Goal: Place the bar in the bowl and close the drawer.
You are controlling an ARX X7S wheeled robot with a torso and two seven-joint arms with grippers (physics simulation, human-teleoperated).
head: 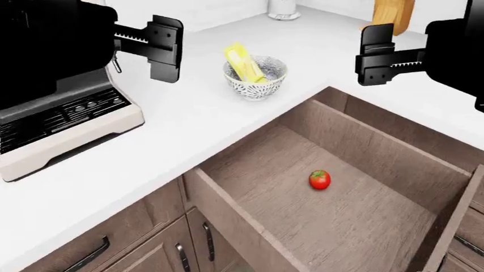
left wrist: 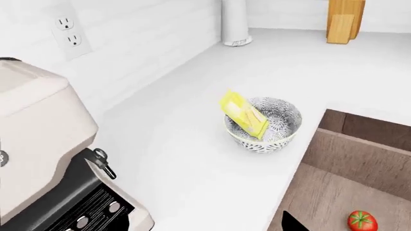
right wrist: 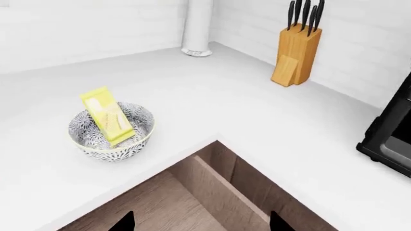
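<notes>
Already the bar point(head: 244, 63) leans in the bowl point(head: 257, 86); drawer point(head: 355, 226) gapes; both grippers parted, holding nothing

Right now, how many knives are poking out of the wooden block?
4. All four black handles stand side by side in the top of the knife block on the counter, by the back wall. The blades are hidden inside, and other slots may hold more.

1. A home kitchen, rendered in a simulator.
2. White L-shaped countertop point(head: 189, 119) above brown wood-grain cabinets point(head: 162, 209).
3. Knife block point(right wrist: 295, 53) at one o'clock from the bowl point(right wrist: 112, 137).
4. Coffee machine point(head: 53, 96) at nine o'clock.
5. Wall socket point(left wrist: 70, 33) on the white backsplash.
</notes>
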